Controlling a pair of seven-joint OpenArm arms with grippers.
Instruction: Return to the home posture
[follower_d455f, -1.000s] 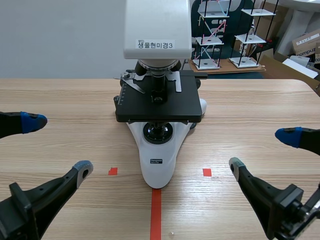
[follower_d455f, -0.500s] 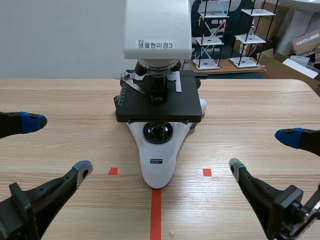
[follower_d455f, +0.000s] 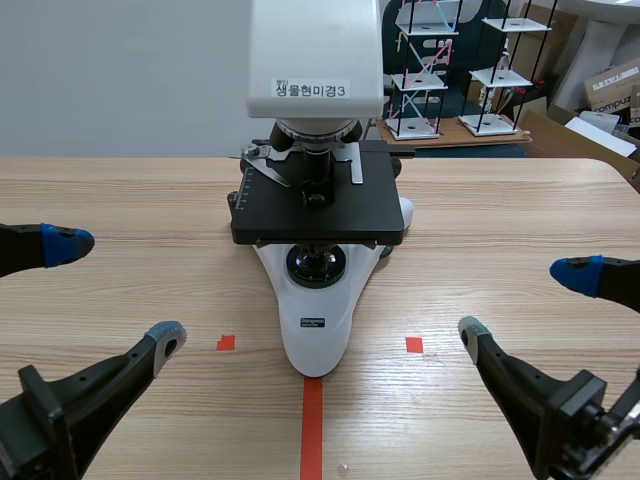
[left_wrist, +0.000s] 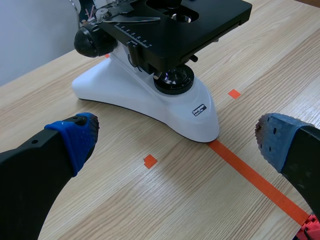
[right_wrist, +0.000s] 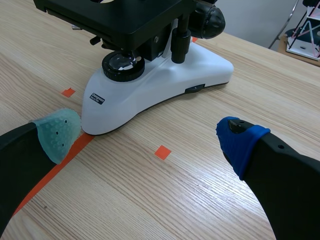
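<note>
A white microscope (follower_d455f: 316, 150) with a black stage (follower_d455f: 318, 212) stands at the table's middle, its base (follower_d455f: 316, 320) pointing toward me. My left gripper (follower_d455f: 110, 290) hovers low at the near left, open, holding nothing. My right gripper (follower_d455f: 525, 298) hovers low at the near right, likewise open and empty. From the left wrist, the microscope base (left_wrist: 150, 100) lies ahead between the spread fingers (left_wrist: 72, 137). From the right wrist, the base (right_wrist: 150, 95) lies ahead of the fingers (right_wrist: 240, 142), well apart from them.
The wooden table (follower_d455f: 520, 220) runs back to a far edge. Behind it stand wire model racks (follower_d455f: 420, 70) and cardboard boxes (follower_d455f: 610, 85) at the far right. The microscope's focus knobs (left_wrist: 92, 41) stick out sideways from its body.
</note>
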